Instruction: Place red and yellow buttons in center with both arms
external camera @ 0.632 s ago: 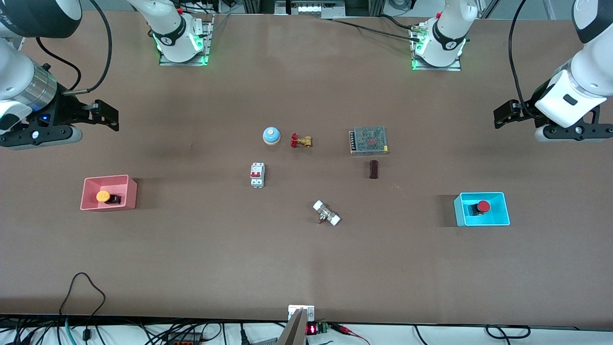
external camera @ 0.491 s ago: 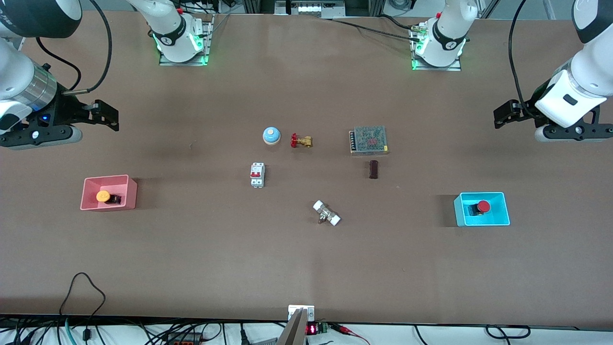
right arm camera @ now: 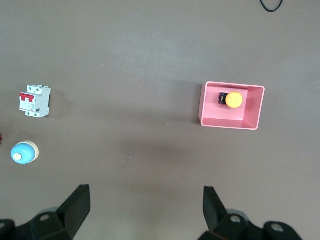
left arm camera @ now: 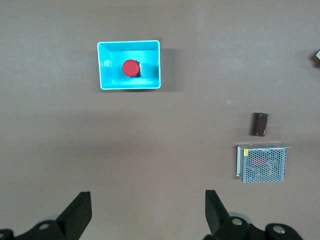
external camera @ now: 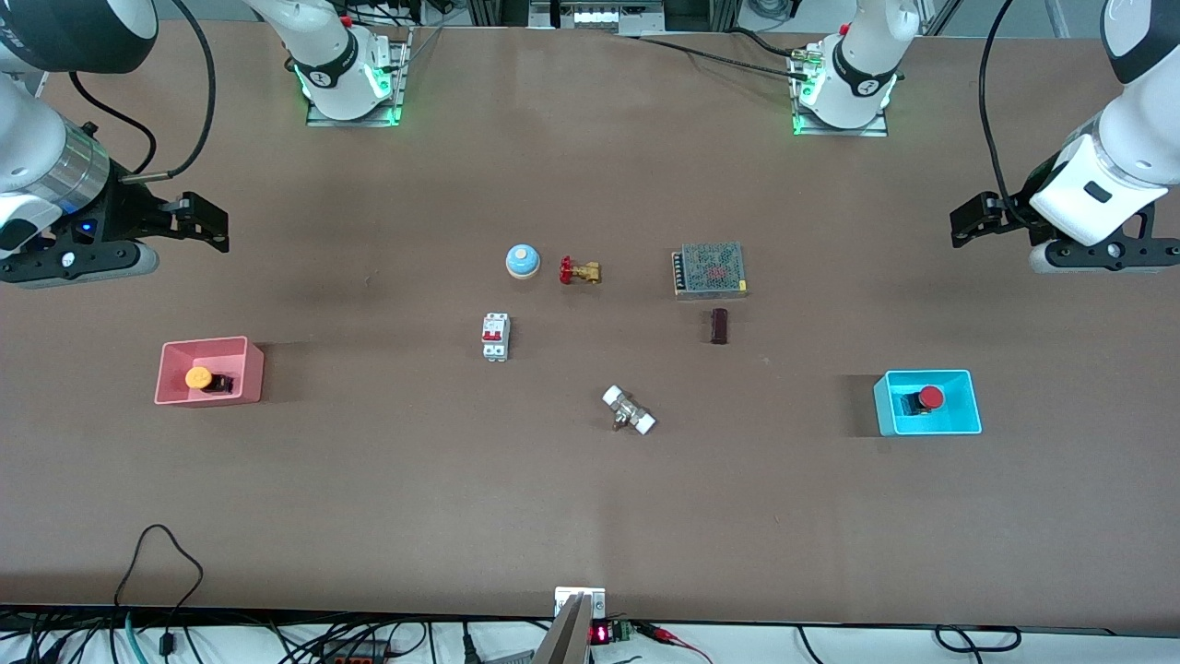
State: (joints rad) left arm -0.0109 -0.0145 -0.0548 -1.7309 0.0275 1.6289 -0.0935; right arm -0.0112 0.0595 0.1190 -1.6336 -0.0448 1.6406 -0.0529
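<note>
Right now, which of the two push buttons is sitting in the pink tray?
The yellow button: it lies in the pink tray at the right arm's end, while the red button lies in the cyan tray.

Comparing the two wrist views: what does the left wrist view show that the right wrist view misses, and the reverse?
Only the left wrist view shows the red button in the cyan tray, the dark cylinder and the mesh-topped box. Only the right wrist view shows the yellow button in the pink tray, the circuit breaker and the blue-domed bell. Both show bare brown tabletop and an open gripper, the left gripper and the right gripper, over it.
</note>
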